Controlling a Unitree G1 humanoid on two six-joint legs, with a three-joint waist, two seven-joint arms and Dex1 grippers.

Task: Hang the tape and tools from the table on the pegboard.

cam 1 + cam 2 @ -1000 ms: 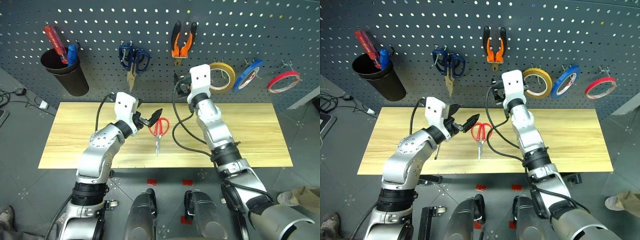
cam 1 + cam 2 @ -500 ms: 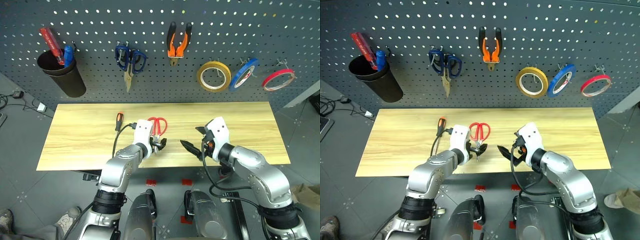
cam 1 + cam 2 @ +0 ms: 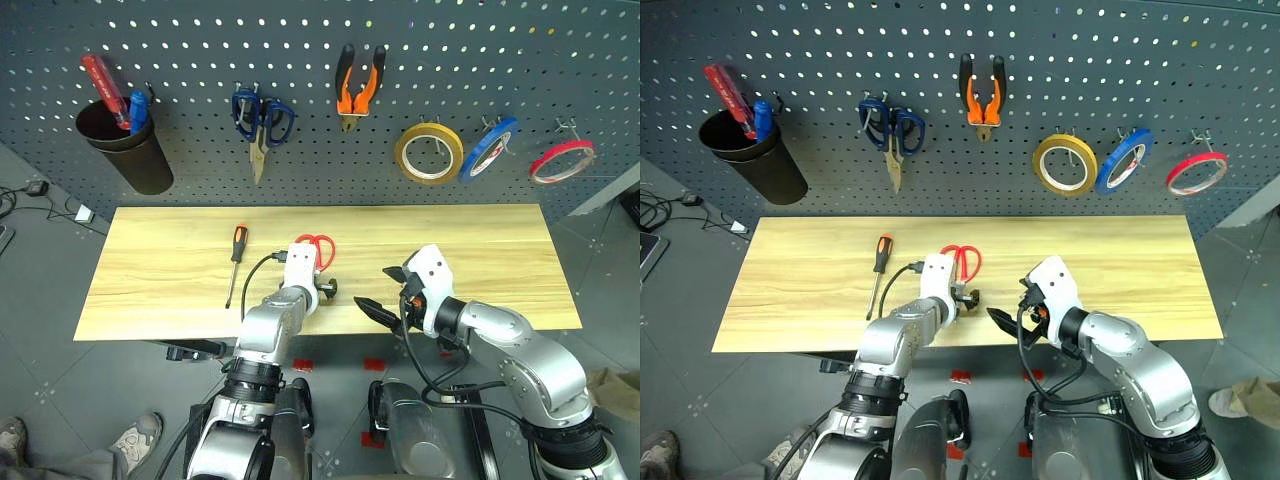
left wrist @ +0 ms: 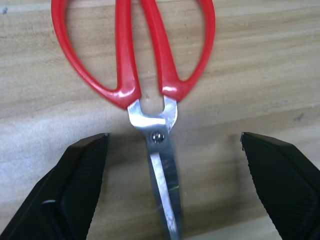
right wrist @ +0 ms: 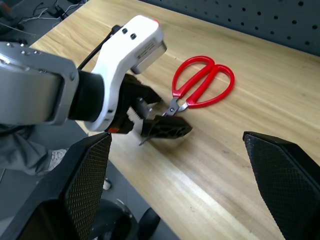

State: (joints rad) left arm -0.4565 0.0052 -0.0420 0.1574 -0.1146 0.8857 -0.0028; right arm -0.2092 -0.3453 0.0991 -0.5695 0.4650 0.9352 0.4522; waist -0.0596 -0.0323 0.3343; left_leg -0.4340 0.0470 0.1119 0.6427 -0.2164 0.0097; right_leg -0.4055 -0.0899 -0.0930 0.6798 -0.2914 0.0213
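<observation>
The red-handled scissors [image 3: 318, 244] lie on the table [image 3: 480, 250], blades toward its front edge. My left gripper [image 4: 172, 138] is low over them and open, one finger on each side of the blade just below the pivot, touching neither. My right gripper [image 3: 378, 290] hangs open and empty to the right of the scissors, near the front edge. The screwdriver [image 3: 236, 256] with the orange-and-black handle lies to the left of the scissors. On the pegboard [image 3: 500, 60] hang the pliers [image 3: 358, 85] and the red tape [image 3: 562, 160].
A yellow roll [image 3: 428, 152], a blue roll [image 3: 495, 150] and blue-handled scissors [image 3: 262, 118] also hang on the pegboard. A black cup [image 3: 125, 150] at its left holds a red-handled screwdriver. The table's front edge is just under both grippers.
My left gripper dropped from above the scissors' handles down over their blades. My right arm pulled back from the pegboard to the table's front edge. The screwdriver, hidden before, now shows.
</observation>
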